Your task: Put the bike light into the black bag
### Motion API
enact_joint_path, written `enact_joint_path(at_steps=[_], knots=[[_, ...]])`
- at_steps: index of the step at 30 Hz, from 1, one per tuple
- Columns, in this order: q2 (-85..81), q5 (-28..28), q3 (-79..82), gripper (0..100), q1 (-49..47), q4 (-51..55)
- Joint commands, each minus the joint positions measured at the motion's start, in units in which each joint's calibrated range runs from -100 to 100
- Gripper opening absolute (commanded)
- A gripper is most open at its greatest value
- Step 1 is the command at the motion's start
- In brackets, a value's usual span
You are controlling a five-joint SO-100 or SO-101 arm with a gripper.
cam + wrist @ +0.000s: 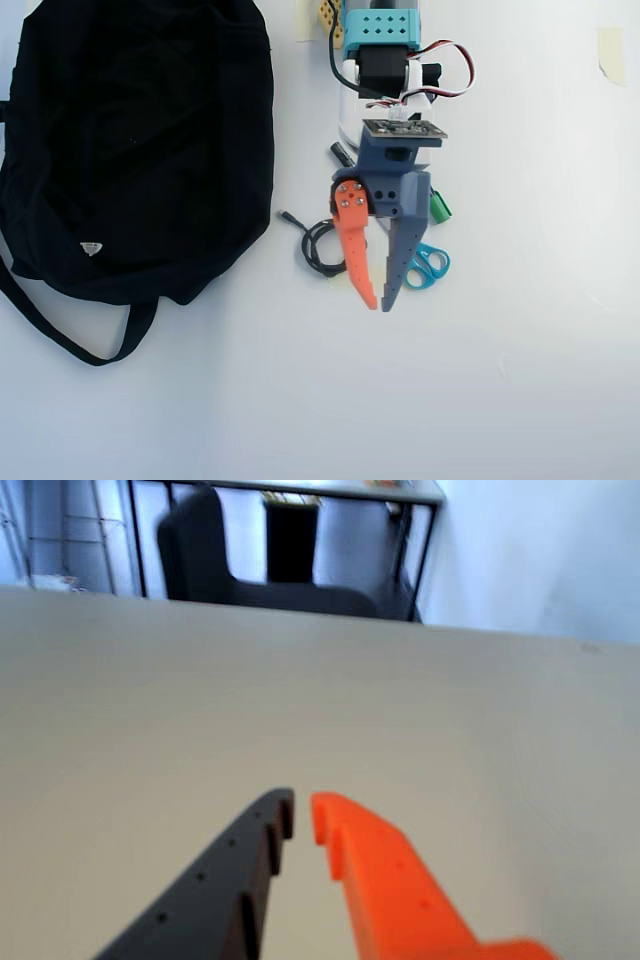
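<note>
- Two fingers, one orange and one dark, made up your gripper (pixel 378 306), and they stood nearly together with a slim gap and nothing between them.
- Your black bag (pixel 135 140) lay well to the left of the gripper in the overhead view, its strap (pixel 70 340) trailing below it.
- You had a coiled black cable (pixel 318 245) just left of the orange finger and blue scissors (pixel 428 266) just right of the dark one.
- You could not pick out the bike light in either view.
- Your wrist view showed bare table (pixel 150 710) ahead of the fingertips (pixel 322 810).
</note>
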Motion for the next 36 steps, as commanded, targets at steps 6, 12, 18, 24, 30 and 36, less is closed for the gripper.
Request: enact_joint_path(at_steps=[6,12,18,24,30,36], knots=[[-1.79,0.85,0.97,2,1.20,-0.51],[-3.53,0.90,4.47,2,1.34,-0.51],[-7.51,0.90,6.36,2,2.39,-0.42],[-13.24,0.90,13.45,2,2.24,-0.17],[-16.89,0.90,12.02,2,0.22,14.91],[-18.14,0.90,8.24,2,-5.31,37.04]])
